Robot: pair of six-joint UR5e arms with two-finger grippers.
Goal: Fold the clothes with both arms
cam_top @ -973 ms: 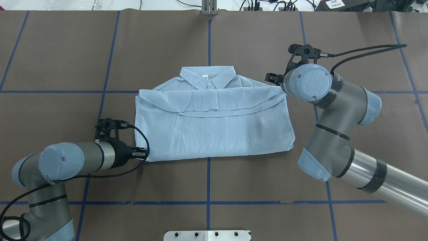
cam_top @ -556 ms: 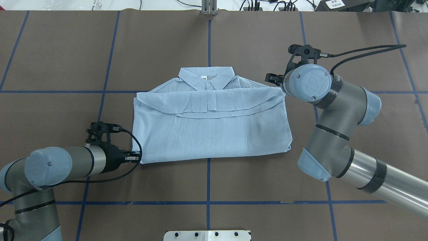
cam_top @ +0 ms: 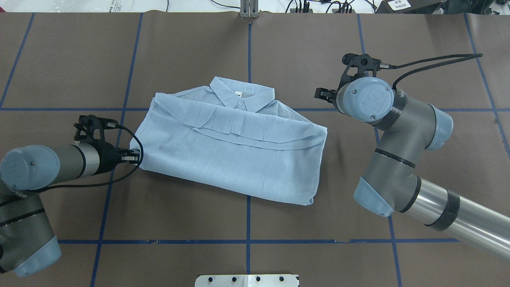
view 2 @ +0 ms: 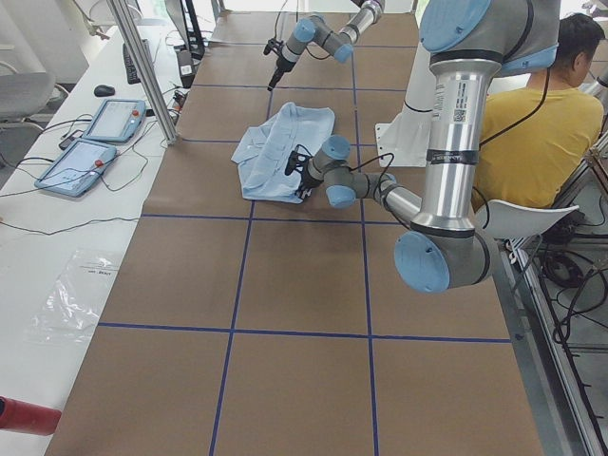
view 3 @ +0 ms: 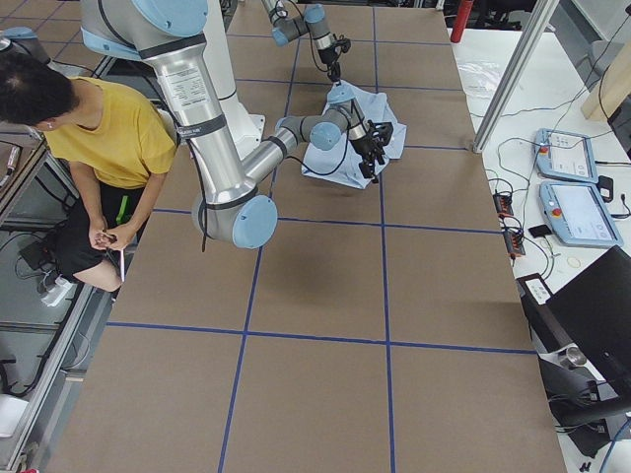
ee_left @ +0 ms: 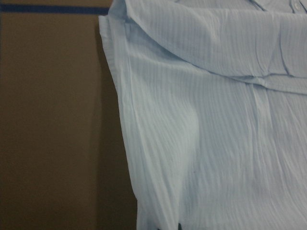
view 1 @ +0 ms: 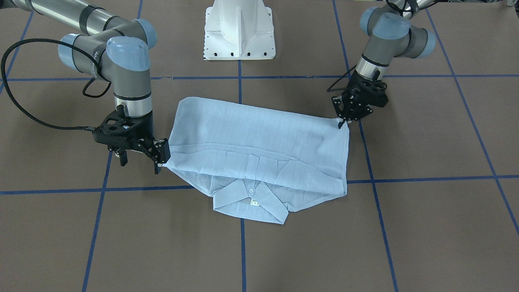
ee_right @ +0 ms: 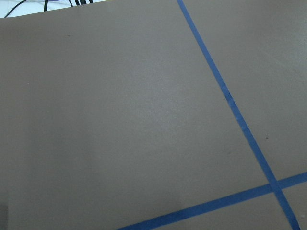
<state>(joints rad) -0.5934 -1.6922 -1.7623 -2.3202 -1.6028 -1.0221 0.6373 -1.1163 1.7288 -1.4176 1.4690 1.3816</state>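
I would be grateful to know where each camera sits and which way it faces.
Front-facing: across the table, facing the robot, steeply down on the shirt; right arm on its left, left arm on its right, white base at top.
Overhead: behind the robot, looking forward and down; arms enter from their own sides.
Exterior left: table's left end, looking along it; left arm near.
Exterior right: opposite end; right arm near.
Left wrist: close on shirt fabric.
Right wrist: table surface, blue tape.
Shared: all but right wrist show the shirt.

This is a robot lab — a big brown tabletop (cam_top: 79, 59) with blue tape lines (cam_top: 248, 223), two robot arms (cam_top: 398, 119), control tablets (view 2: 116, 119) on a white side bench (view 2: 28, 237) — and a person (view 2: 537, 133) sitting near.
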